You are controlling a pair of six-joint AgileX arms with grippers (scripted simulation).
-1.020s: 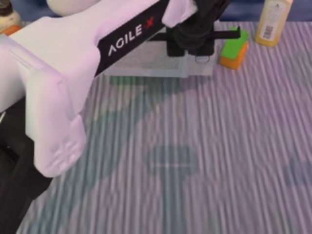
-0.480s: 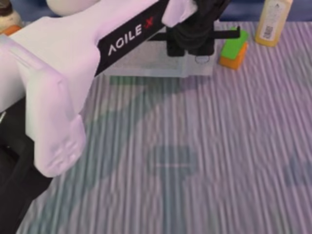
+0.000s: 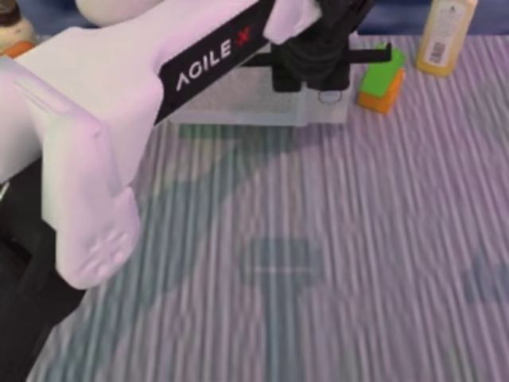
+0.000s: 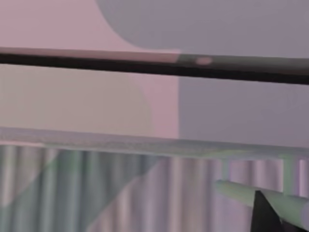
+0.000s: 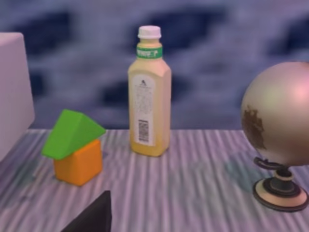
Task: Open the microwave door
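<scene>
Your left gripper (image 3: 312, 73) sits at the far microwave door (image 3: 238, 99), probably on its right edge; whether it grips, you cannot tell.

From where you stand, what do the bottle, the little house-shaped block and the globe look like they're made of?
The bottle looks like clear plastic holding yellow liquid, with a white cap and a paper label. The block seems painted wood, matte orange under a green roof, though plastic is possible. The globe looks like glossy, metallic beige material on a dark stand; its soft sheen suggests polished metal or plastic.
</scene>
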